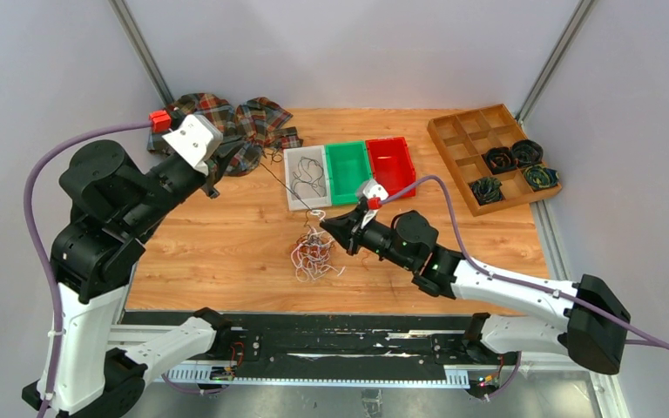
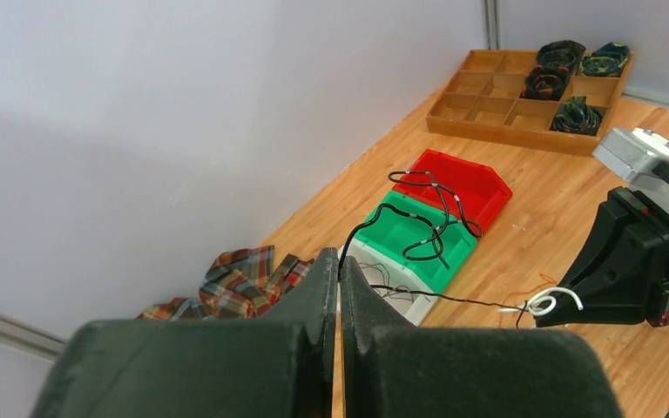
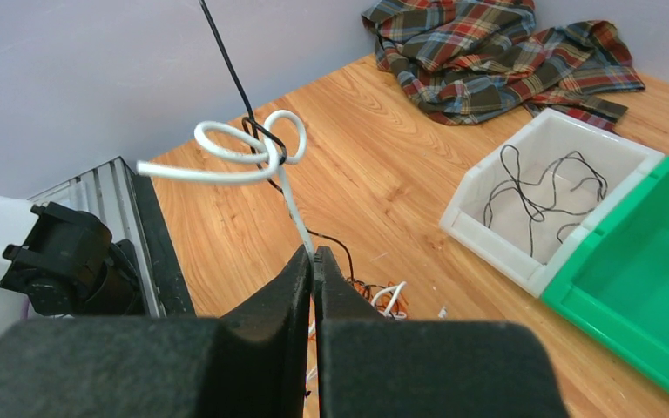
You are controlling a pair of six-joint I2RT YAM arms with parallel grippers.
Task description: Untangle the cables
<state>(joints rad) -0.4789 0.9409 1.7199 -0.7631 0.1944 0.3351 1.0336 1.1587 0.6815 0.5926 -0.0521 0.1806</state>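
The cables lie as a tangled white, orange and black bunch (image 1: pixel 314 252) on the wooden table, just in front of my right gripper (image 1: pixel 327 223). In the right wrist view that gripper (image 3: pixel 314 257) is shut on a white cable (image 3: pixel 290 200), whose looped end is lifted off the table. A taut black cable (image 2: pixel 455 298) is threaded through that loop. The black cable runs up to my left gripper (image 2: pixel 340 266), which is raised and shut on it. The black cable's loose end curls in the air near my left gripper.
White (image 1: pixel 294 178), green (image 1: pixel 348 171) and red (image 1: pixel 390 165) bins stand in a row behind the bunch, with a black wire lying in the white one. A plaid cloth (image 1: pixel 235 126) lies at the back left. A wooden compartment tray (image 1: pixel 466 131) with dark coils is at the back right.
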